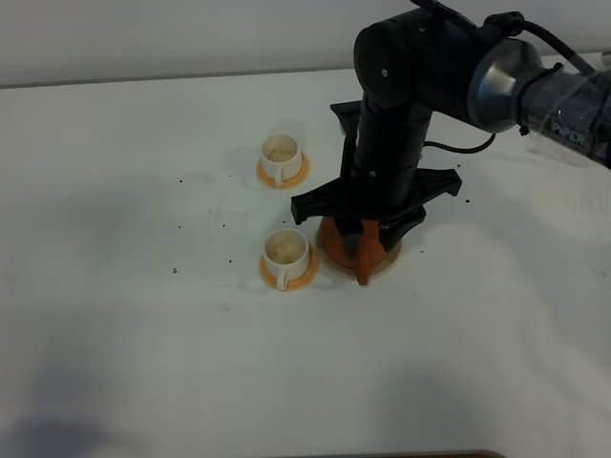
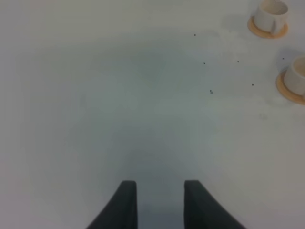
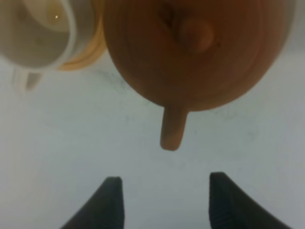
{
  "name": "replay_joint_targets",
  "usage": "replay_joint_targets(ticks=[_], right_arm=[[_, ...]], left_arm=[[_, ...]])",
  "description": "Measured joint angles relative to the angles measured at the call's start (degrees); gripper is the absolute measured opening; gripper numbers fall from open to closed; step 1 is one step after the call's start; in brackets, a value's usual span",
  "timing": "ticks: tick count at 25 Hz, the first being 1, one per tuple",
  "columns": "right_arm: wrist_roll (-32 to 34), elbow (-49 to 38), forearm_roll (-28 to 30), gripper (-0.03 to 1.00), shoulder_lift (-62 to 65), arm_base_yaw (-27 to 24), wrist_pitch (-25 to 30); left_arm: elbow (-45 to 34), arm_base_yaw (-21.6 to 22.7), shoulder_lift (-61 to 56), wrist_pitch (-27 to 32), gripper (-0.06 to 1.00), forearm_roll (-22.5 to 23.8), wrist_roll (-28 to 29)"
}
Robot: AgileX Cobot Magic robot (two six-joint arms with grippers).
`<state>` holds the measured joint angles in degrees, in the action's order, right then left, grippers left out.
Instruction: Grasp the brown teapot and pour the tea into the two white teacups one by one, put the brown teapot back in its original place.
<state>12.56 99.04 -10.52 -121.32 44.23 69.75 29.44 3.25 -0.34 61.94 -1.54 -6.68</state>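
Exterior high view: the right arm (image 1: 391, 143) reaches in from the upper right of the frame and hangs straight down over the middle of the white table (image 1: 115, 363). Beneath it the brown teapot (image 1: 336, 244) sits upright on the beige coaster (image 1: 390, 258), just right of centre, mostly hidden by the arm. Its straight handle (image 1: 364, 272) points toward the lower edge of the frame. Touching or just beside the teapot's left side stands the lower cup (image 1: 287, 250) on its orange saucer (image 1: 304, 277). The upper cup (image 1: 282, 156) stands on its own saucer further up the frame, apart from the teapot. Both cups look pale inside, and a few dark specks (image 1: 176, 271) lie scattered on the table to their left. In the right wrist view the right claw (image 3: 164, 188) is spread wide with nothing between its fingers (image 3: 107, 202). The teapot's handle tip lies just beyond the gap, untouched, and the lid knob (image 3: 195, 36) shows on top. The left wrist view shows the left claw (image 2: 160, 191) also released and empty over bare table, well apart from both cups.
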Motion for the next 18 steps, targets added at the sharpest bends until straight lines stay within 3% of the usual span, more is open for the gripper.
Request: replay_joint_targets(ticks=[6, 18], right_arm=[[-2.1, 0.9, -1.3, 0.40, -3.1, 0.0, 0.1], [-0.7, 4.6, 2.4, 0.40, -4.6, 0.0, -0.2]], left_arm=[[0.0, 0.0, 0.0, 0.0, 0.24, 0.0, 0.0], [0.0, 0.0, 0.0, 0.0, 0.24, 0.3, 0.0]])
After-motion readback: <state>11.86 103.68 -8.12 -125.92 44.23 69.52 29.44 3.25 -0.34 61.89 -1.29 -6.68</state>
